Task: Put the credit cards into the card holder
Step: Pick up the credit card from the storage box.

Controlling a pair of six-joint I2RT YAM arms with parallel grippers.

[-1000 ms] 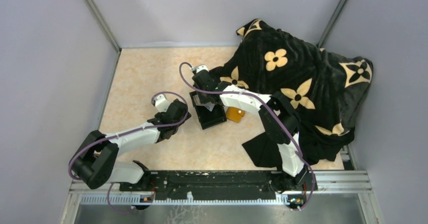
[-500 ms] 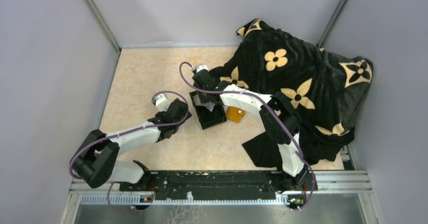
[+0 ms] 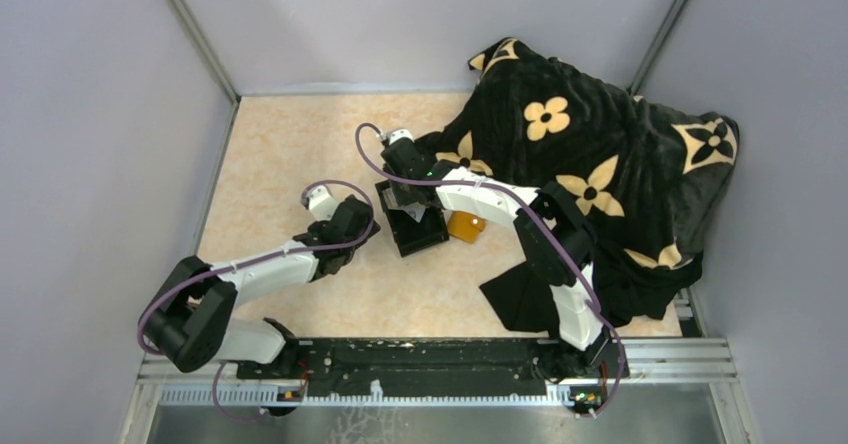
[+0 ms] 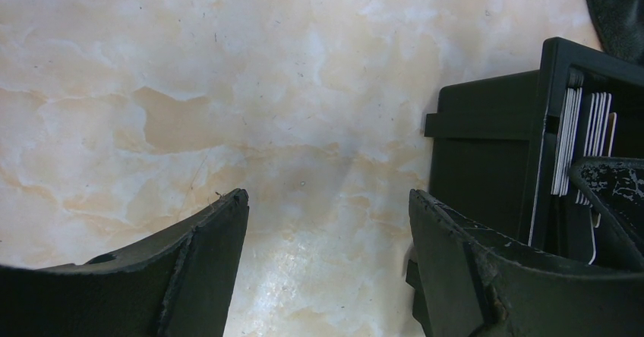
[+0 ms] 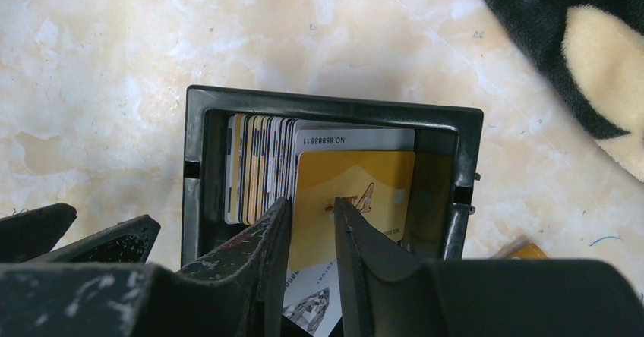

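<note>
Black box [image 3: 420,232]: open-topped, on the marbled table [image 3: 290,154], between the two grippers.
Credit cards [image 5: 258,162]: packed on edge inside the box, at its left side.
Golden card [image 5: 357,193]: also in the box, face to the right wrist camera.
Right gripper [image 5: 311,208]: dipped into the box, fingers narrowly apart with the golden card showing in the gap; cannot tell whether they pinch it.
Left gripper [image 4: 328,200]: jaws spread wide over bare table, just left of the box.
Card holder [image 3: 466,226]: orange-tan, flat on the table, just right of the box.
Blanket [image 3: 600,164]: black with tan flowers, far right.
</note>
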